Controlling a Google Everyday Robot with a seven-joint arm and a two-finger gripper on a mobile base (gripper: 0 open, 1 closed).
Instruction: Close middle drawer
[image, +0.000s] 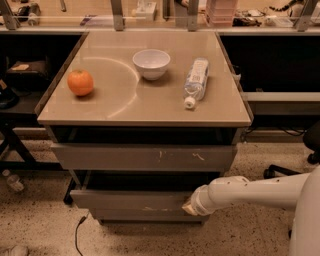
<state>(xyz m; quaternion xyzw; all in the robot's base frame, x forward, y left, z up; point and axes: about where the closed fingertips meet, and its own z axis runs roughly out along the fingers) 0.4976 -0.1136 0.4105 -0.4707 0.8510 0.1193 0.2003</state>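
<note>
We see the end effector (190, 207) set low against the right end of the wide shallow grey metal middle drawer (131, 199), which juts out beneath the beige tabletop (150, 109), likely placed to shove it in; open or closed, we can't tell.

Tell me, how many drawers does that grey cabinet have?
3: the scratched tall grey top drawer front, the pulled-out grey middle drawer with the robot's gripper at its right end, and the narrow grey bottom front.
</note>
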